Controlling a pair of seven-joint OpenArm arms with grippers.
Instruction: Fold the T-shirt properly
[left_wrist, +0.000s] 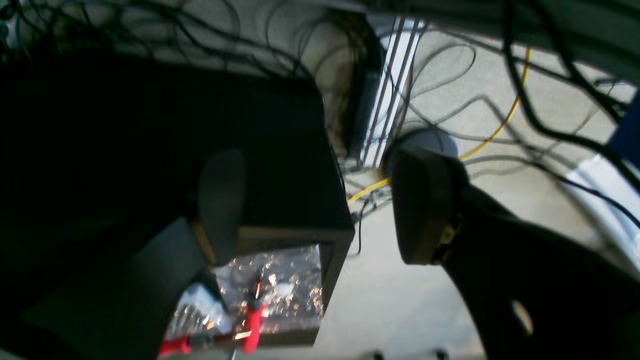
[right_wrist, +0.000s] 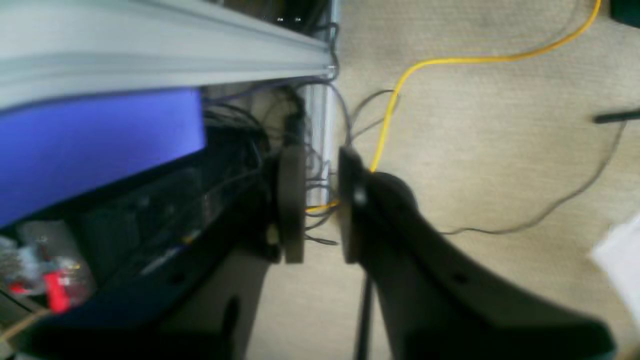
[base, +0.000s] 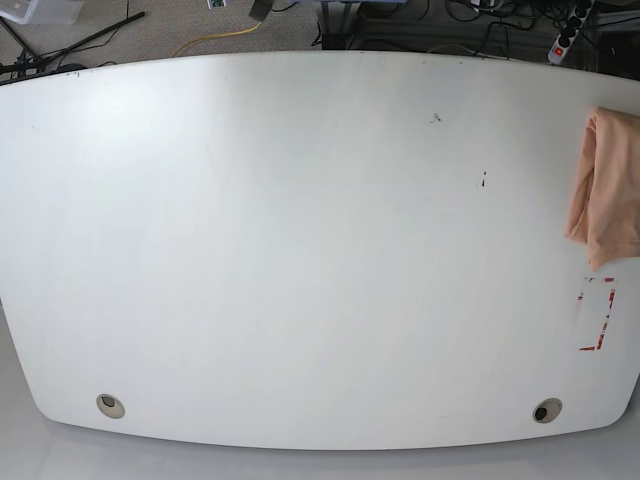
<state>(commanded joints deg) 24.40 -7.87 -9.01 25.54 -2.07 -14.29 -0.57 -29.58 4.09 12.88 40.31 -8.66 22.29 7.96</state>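
Tools first: neither shows in the base view; both hang off the counter over the floor, likely parked. Left tool (left_wrist: 320, 205) has its jaws wide apart, nothing between, above a dark box (left_wrist: 280, 200) and cable tangle. Right tool (right_wrist: 320, 205) has a narrower gap, also empty, over carpet with a yellow cable (right_wrist: 395, 100) and an aluminium rail (right_wrist: 165, 45). White counter (base: 300, 250) mostly bare. T-shirt (base: 607, 185) sits bunched at its far right edge, partly cut off, probably awaiting pickup. Red tape rectangle (base: 598, 313) just below it. No readable writing.
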